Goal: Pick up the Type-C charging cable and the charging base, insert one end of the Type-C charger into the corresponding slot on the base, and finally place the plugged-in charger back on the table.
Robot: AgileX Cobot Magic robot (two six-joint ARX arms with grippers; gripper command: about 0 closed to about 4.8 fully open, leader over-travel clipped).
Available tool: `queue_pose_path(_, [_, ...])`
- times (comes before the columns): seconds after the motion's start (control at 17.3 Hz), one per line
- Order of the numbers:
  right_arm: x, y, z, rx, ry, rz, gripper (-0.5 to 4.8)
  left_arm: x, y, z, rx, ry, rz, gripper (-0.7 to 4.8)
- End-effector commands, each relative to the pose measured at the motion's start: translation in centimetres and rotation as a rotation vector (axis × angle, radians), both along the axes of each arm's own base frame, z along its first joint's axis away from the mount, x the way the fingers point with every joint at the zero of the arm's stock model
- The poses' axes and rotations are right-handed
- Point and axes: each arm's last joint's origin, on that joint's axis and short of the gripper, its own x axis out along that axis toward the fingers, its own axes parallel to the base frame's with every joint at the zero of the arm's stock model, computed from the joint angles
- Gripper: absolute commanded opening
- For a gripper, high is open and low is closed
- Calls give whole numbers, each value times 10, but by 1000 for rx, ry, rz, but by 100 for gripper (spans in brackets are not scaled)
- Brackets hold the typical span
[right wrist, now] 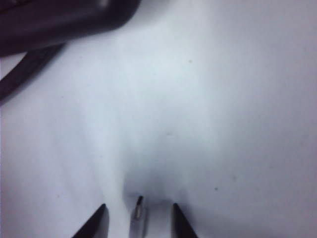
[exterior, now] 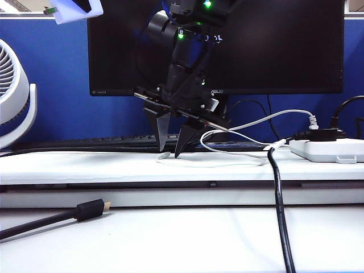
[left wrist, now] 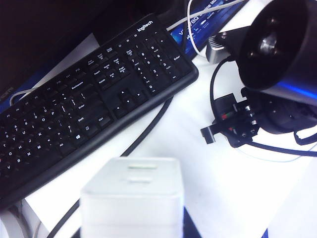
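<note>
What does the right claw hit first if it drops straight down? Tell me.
Likely the Type-C charging cable plug end, which sits between the right claw's open fingers, with the table ledge directly beneath it.

Even, cool indoor light fills all three views. In the exterior view the table glows near-white, washing out detail, while the monitor stays a flat black and green lamps flare on the arm. The left wrist view is sharp on the keyboard but the charging base is blurred. The right wrist view is soft throughout — bluish, pale, with a faint shadow around the right gripper.
</note>
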Motion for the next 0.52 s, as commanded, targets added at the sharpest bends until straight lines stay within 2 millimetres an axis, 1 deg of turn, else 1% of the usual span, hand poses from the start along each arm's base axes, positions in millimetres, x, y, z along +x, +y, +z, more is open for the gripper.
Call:
queue_pose_path(0.06, [-6,3,-10,-22,67,5,174,-2,0,5,-16,-23,-3,-6])
queue_pose_path(0.29, [-9,8,-3,-59,44,-1,177,-2,1,5,-17,-22,-4,-6])
queue_pose_path(0.52, [-5,3,0,-96,52,-22,179,-2,-1,5,-45,-11,-31,-6])
